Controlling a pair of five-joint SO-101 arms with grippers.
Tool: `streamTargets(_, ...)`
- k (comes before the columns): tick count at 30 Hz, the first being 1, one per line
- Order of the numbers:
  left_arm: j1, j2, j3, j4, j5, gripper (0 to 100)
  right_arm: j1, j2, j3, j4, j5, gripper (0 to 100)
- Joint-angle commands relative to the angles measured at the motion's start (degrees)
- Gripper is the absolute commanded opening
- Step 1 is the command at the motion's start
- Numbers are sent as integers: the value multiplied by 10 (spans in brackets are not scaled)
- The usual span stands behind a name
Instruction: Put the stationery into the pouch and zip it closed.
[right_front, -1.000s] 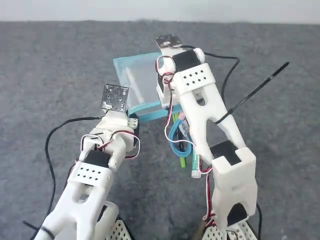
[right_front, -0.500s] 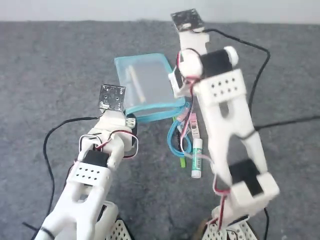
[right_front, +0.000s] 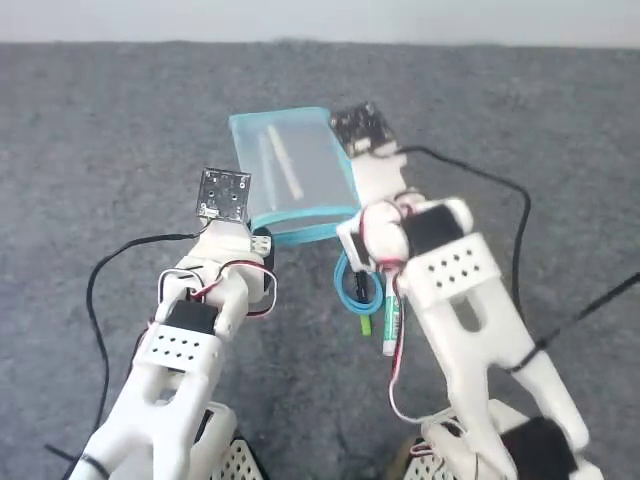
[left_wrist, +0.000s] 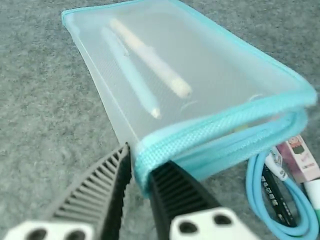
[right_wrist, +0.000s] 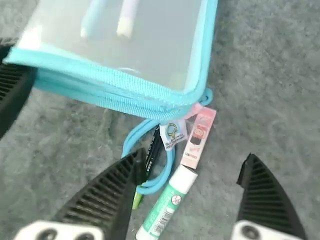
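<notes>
- Pouch (right_front: 290, 175): clear, teal-edged, flat on the grey bench (right_front: 110, 120), in the same spot as 1.0 s ago. More of its top face is uncovered now that the right arm (right_front: 450, 275) has pulled back.
- Inside the pouch: 2 pens side by side, 1 white (left_wrist: 150, 57) and 1 pale blue (left_wrist: 131, 75).
- Outside the pouch, on the bench just off its near right corner: a glue stick (right_front: 392, 325), a blue cord loop (right_front: 343, 290) and a green tip (right_front: 366, 325). None has moved across the 3 high frames.
- Left hand (left_wrist: 140, 170): narrow, clamped on the pouch's near corner at the zip edge. Its arm's pose matches 1.0 s ago.
- Right arm: 1.0 s ago it stood over the pouch's right side. At 0.5 s it was raised, reaching further out. It has now withdrawn toward its base, wrist above the loose items.
- Right hand (right_wrist: 194, 156): wide, holding nothing, hanging over the glue stick (right_wrist: 167, 202) and a small pink block (right_wrist: 197, 131).
- Right wrist view adds: a white tag (right_wrist: 172, 134) at the pouch (right_wrist: 125, 45) corner, and a black pen (right_wrist: 151, 152) lying through the cord loop (right_wrist: 150, 189).
- Left wrist view adds: the teal zip edge as 2 lips along the near side of the pouch (left_wrist: 200, 85). Cannot tell how far it is zipped.
</notes>
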Motion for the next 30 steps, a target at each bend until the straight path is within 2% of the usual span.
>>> streamTargets(1, -3, -4, -14, -7, 7, 11, -3, -28, 45, -62, 6, 285)
streamTargets(15, 0, -4, -14, -7, 6, 11, 7, 147, 43, -238, 6, 286)
streamTargets(26, 1, -4, -14, -7, 5, 11, 118, 258, -69, -237, 14, 285)
streamTargets(30, 1, -2, -14, -7, 5, 11, 157, 270, -119, -204, 58, 285)
